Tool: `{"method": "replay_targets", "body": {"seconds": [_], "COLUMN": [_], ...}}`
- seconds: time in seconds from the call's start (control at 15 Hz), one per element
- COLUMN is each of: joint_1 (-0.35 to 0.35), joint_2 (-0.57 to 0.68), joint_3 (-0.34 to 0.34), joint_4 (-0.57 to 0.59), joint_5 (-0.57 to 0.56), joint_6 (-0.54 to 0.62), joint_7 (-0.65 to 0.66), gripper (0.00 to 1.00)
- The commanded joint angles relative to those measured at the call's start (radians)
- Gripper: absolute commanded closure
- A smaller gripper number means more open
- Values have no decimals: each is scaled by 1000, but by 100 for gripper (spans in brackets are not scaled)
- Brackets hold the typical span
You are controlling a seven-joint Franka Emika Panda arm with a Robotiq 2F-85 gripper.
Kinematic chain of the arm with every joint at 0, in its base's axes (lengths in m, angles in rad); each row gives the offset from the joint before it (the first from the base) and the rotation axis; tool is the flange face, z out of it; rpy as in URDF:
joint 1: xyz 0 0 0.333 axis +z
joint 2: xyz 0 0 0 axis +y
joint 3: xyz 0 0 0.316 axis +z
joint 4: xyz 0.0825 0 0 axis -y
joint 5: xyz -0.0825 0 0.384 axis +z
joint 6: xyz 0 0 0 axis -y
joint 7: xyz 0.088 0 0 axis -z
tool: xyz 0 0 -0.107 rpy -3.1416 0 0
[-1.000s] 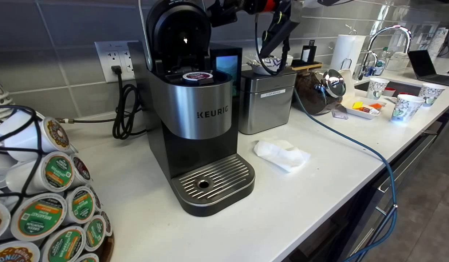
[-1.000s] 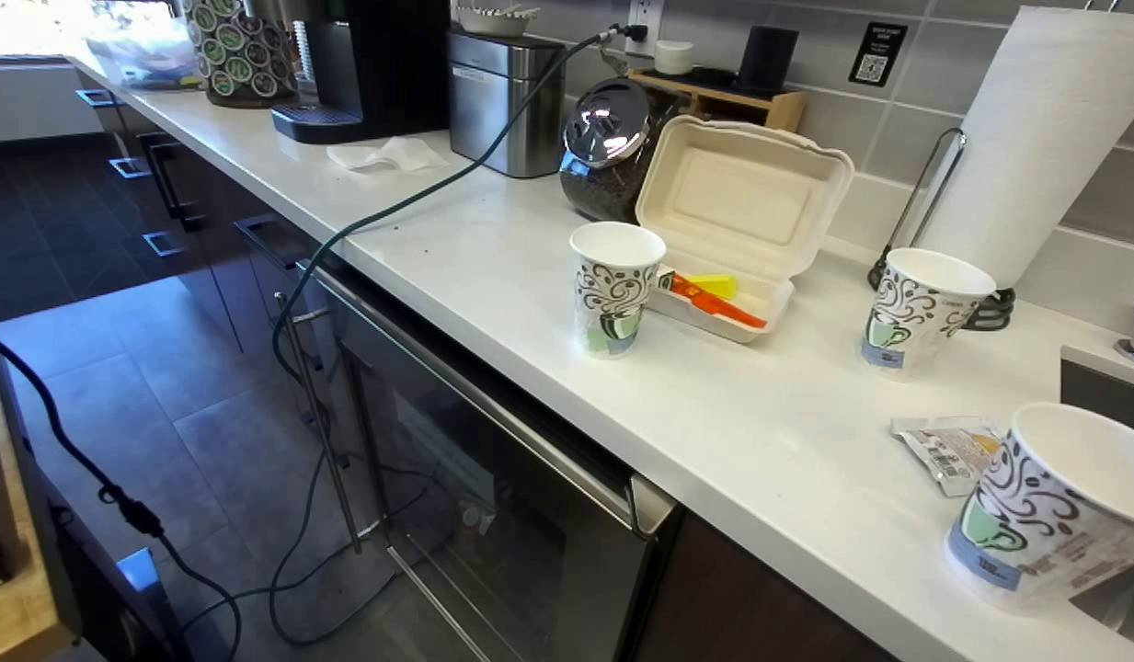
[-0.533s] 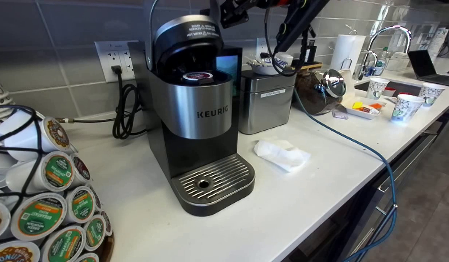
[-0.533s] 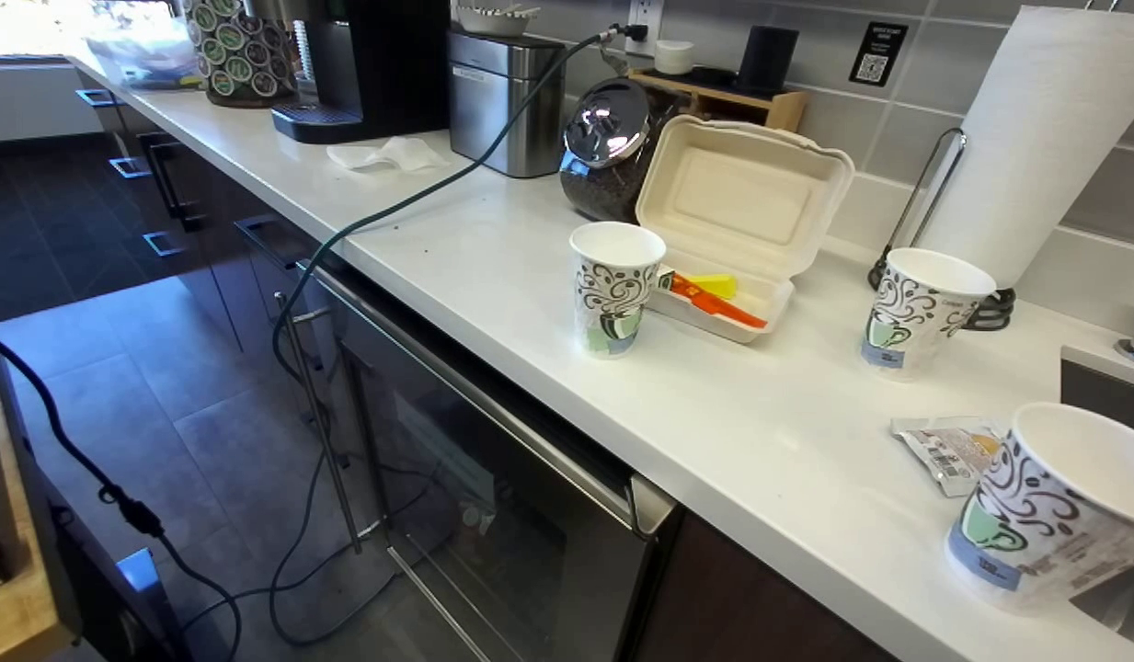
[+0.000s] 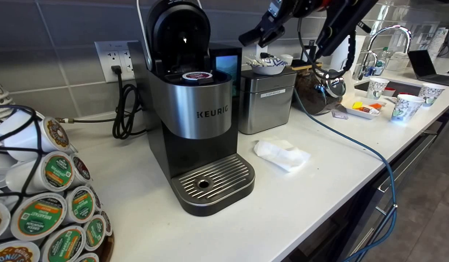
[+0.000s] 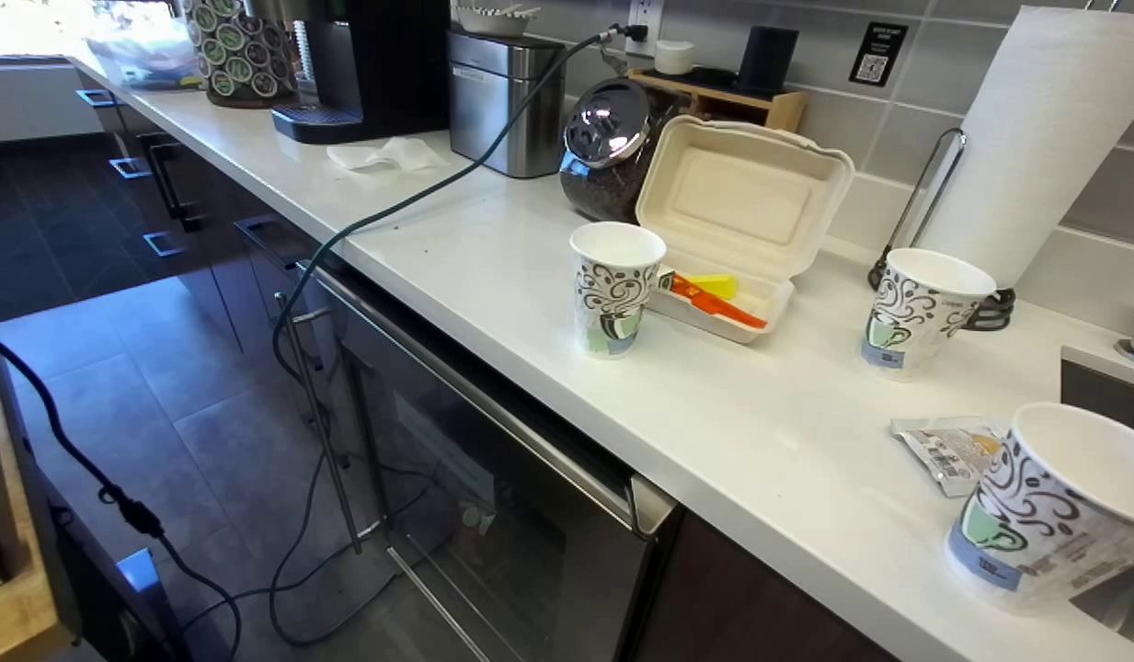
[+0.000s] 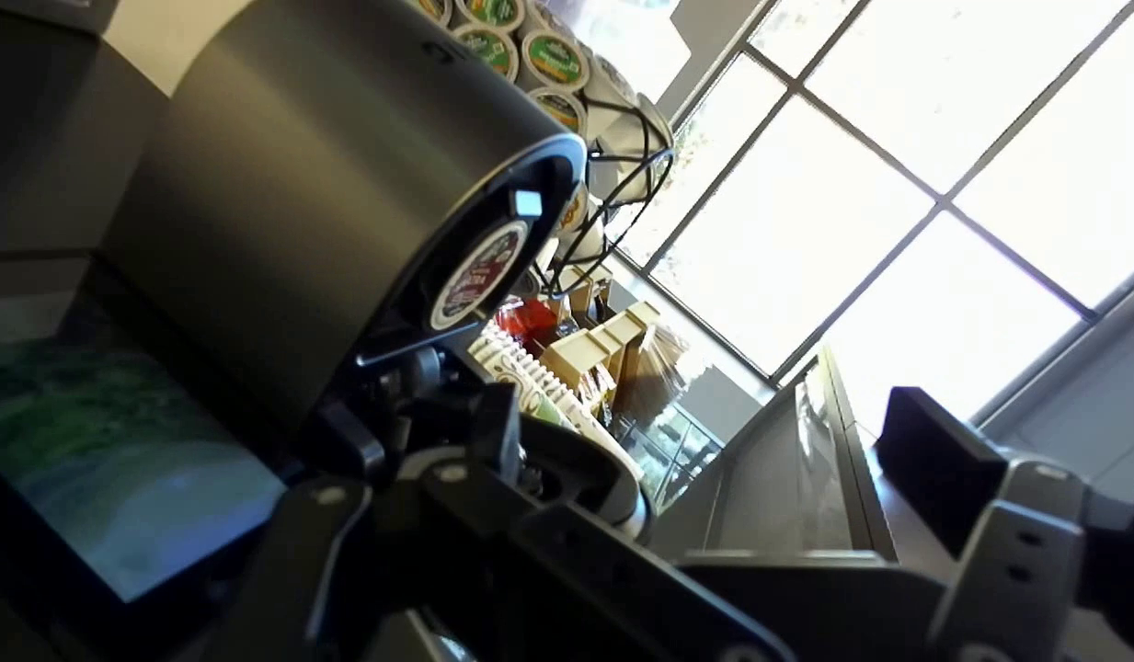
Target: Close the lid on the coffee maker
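Both exterior views, white counter [image 5: 282, 203], coffee maker [image 5: 195, 109], tiled wall [image 5: 75, 29], wrist view, tool [image 7: 714, 423] spread wide

In an exterior view, "KEURIG" fronts the coffee maker [image 5: 195, 116], "GREEN MOUNTAIN BREAKFAST BLEND" marks green-labeled pods [image 5: 38, 216] and "DONUT" another pod [image 5: 15, 253]; the label [image 5: 272, 93] on the steel bin [image 5: 266, 112] is too blurred to read. A black wall sign [image 6: 877, 53] bears a QR code [image 6: 872, 70].

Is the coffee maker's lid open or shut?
Open: the lid stands raised in an exterior view, and the pod shows uncovered there and in the wrist view.
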Motion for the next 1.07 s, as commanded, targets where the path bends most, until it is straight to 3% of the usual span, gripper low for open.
{"method": "replay_targets", "body": {"seconds": [0.0,0.27,0.67,1.0], "joint_1": [-17,4,45,77], "joint_2": [-105,-107,21,154], "joint_3": [0,21,56,59], "joint_4": [-132,-123,30,205], "joint_5": [35,157,251,195], "joint_6": [41,242,446,497], "joint_7": [-39,-268,-576,-594], "gripper": [0,0,0,0]}}
